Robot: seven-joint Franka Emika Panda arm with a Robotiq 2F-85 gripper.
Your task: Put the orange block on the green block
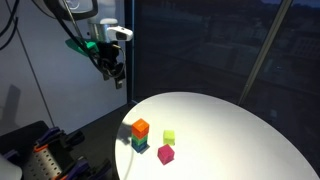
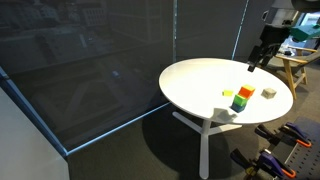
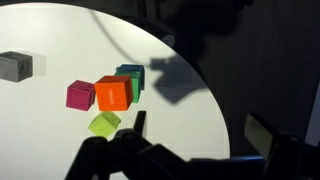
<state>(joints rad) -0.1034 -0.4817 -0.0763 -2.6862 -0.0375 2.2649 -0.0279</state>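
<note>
One orange block (image 1: 140,127), likely light and rigid, tops green block (image 1: 139,145); I'd pinch its flat sides; my fingers (image 1: 118,76) stand fully open.

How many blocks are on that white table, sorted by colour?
orange block: 1
green block: 1
yellow-green block: 1
pink block: 1
grey block: 1
blue block: 1
Total: 6
</note>
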